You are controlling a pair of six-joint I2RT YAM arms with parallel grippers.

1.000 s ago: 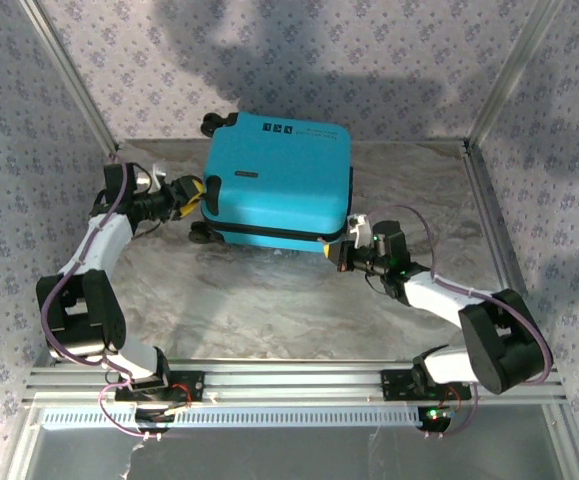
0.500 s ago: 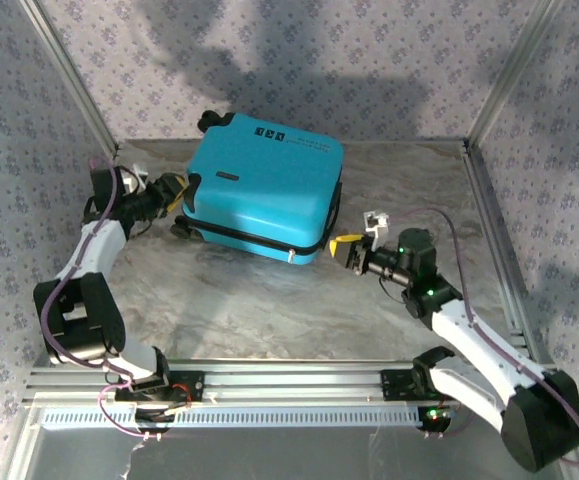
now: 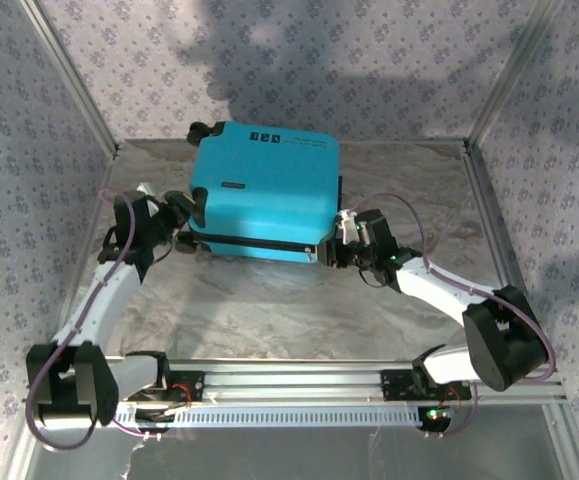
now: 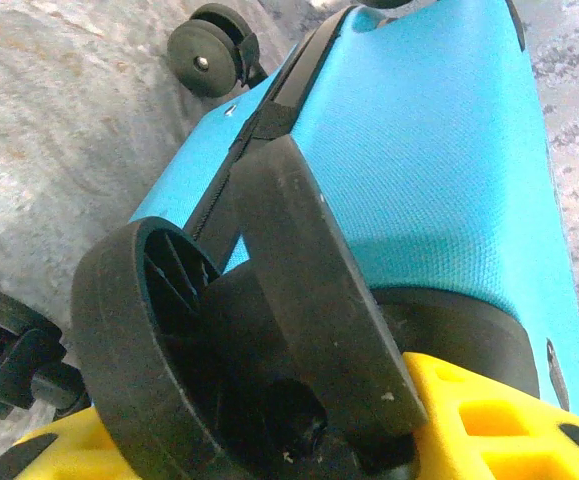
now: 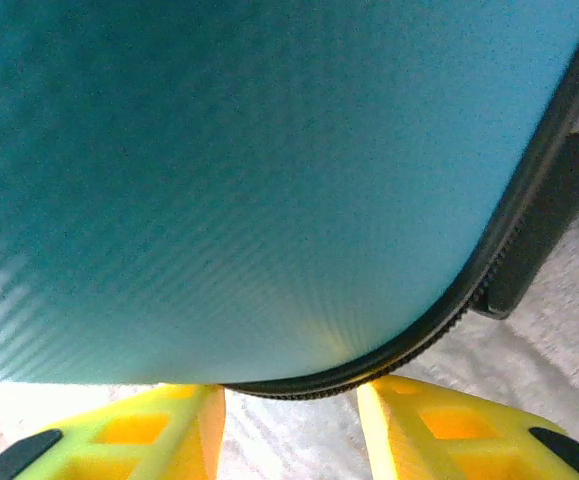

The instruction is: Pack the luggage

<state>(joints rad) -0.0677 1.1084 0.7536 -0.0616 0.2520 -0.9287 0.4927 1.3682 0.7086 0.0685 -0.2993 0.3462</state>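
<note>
The luggage (image 3: 267, 185) is a turquoise hard-shell suitcase lying flat and closed in the middle of the table, its label stickers (image 3: 265, 136) towards the far edge. My left gripper (image 3: 179, 215) is at its near-left corner. In the left wrist view the yellow fingers (image 4: 489, 420) are shut on a black wheel (image 4: 219, 340) of the luggage (image 4: 439, 150). My right gripper (image 3: 329, 252) is at the near-right corner. Its yellow fingers (image 5: 139, 430) stand apart, open, with the shell (image 5: 249, 180) and black zipper seam (image 5: 439, 320) just beyond the tips and bare table between them.
Grey marbled tabletop (image 3: 269, 310) lies in front of the luggage. Aluminium posts (image 3: 69, 70) and patterned walls close in the back and sides. A metal rail (image 3: 299, 385) runs along the near edge. Another black wheel (image 3: 201, 131) sticks out at the far-left corner.
The right gripper opened, drew back from the luggage, then returned to its near-right corner. The luggage shifted left and turned a little, with the left gripper still on its wheel.
</note>
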